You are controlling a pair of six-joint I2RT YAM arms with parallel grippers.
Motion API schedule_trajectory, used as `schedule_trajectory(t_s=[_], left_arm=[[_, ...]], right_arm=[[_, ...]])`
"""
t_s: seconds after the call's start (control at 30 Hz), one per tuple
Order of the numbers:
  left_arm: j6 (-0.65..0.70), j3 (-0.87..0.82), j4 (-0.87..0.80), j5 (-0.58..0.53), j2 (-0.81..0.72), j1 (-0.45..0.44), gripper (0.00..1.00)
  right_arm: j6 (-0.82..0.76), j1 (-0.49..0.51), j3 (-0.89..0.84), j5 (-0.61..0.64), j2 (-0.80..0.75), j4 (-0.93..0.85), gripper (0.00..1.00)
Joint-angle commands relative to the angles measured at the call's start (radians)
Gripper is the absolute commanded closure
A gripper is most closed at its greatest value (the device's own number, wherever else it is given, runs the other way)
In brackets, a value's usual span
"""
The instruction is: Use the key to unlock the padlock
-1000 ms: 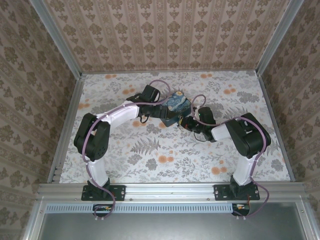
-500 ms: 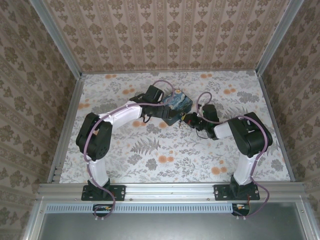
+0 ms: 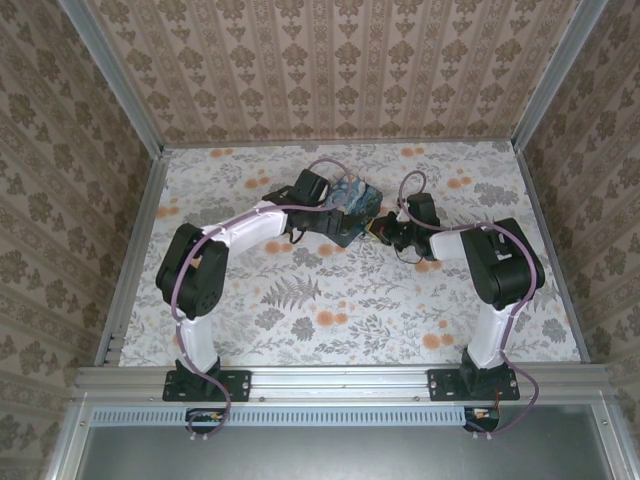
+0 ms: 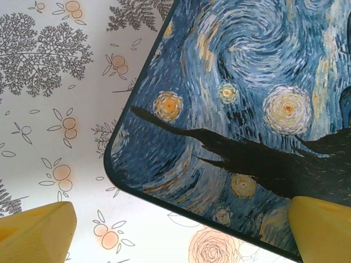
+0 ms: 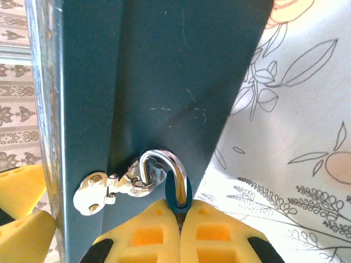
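The padlock (image 5: 180, 198) is a tiny teal body pinched between the yellow fingertips of my right gripper (image 5: 181, 212), which is shut on it. Its silver shackle (image 5: 164, 164) loops through the metal hasp (image 5: 101, 189) on the dark side of the Starry Night box (image 5: 164, 66). In the top view the right gripper (image 3: 385, 228) sits at the right side of the box (image 3: 352, 200). My left gripper (image 3: 330, 208) is open at the box's left. In the left wrist view its fingers (image 4: 35, 233) straddle a corner of the box lid (image 4: 247, 98). The key is hidden.
The floral table (image 3: 300, 300) is enclosed by patterned walls (image 3: 330, 70) on three sides. Open floor lies in front of the box and toward both sides. The arm bases are bolted to the rail (image 3: 340, 382) at the near edge.
The right gripper has moved away from me and slightly right with the padlock. The box has shifted and turned with it. The left gripper has followed the box, still open.
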Motion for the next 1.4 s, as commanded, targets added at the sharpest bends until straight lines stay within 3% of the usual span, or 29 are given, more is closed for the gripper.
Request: schedule_trajectory(t_s=[0.0, 0.27, 0.53, 0.9, 1.1, 1.37], left_arm=[[0.056, -0.020, -0.155, -0.044, 0.073, 0.000, 0.00], [0.062, -0.001, -0.167, -0.040, 0.090, -0.009, 0.00], [0.066, 0.018, -0.184, -0.043, 0.103, -0.019, 0.00], [0.064, 0.032, -0.204, -0.044, 0.117, -0.028, 0.00], [0.062, 0.032, -0.205, -0.045, 0.119, -0.029, 0.00], [0.065, 0.028, -0.203, -0.040, 0.127, -0.029, 0.00]], right_arm=[[-0.050, -0.040, 0.079, 0.001, 0.009, -0.135, 1.00], [-0.134, -0.063, 0.177, -0.033, 0.035, -0.238, 1.00], [-0.327, -0.063, 0.329, 0.097, 0.045, -0.574, 1.00], [-0.397, -0.065, 0.433, 0.217, 0.070, -0.732, 1.00], [-0.380, -0.063, 0.379, 0.177, 0.064, -0.667, 1.00], [-0.199, -0.092, 0.204, 0.023, 0.049, -0.361, 1.00]])
